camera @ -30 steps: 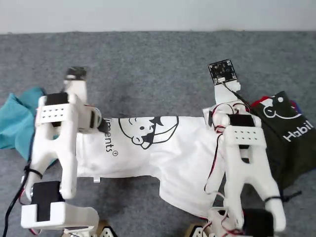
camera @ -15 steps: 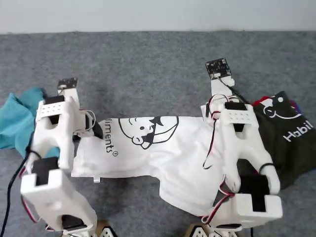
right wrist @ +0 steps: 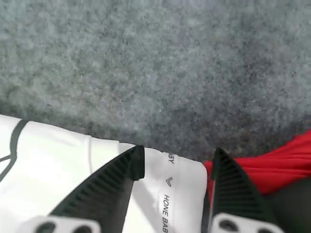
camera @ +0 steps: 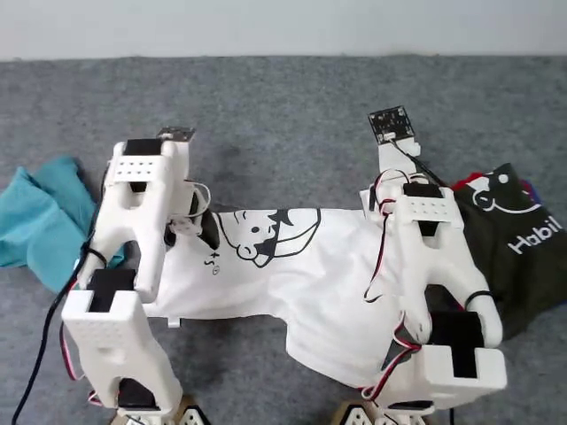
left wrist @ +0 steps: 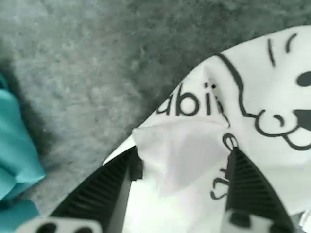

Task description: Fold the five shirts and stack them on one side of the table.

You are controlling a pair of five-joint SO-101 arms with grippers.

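- The left gripper (left wrist: 182, 167) is open around a raised fold of the white shirt (camera: 310, 274), at the shirt's edge next to the printed letters
- The right gripper (right wrist: 172, 167) has its jaws apart, standing over the collar edge of the same shirt, near the neck label
- The white shirt lies spread in the middle of the grey table (camera: 283, 115), print upward, between a teal shirt (camera: 40, 212) and a black shirt (camera: 518, 239); red cloth (right wrist: 272, 165) shows just beside the collar
- Compared with half a second ago, the left arm has moved toward the middle and drawn the shirt's edge over the letters; the right arm has not moved
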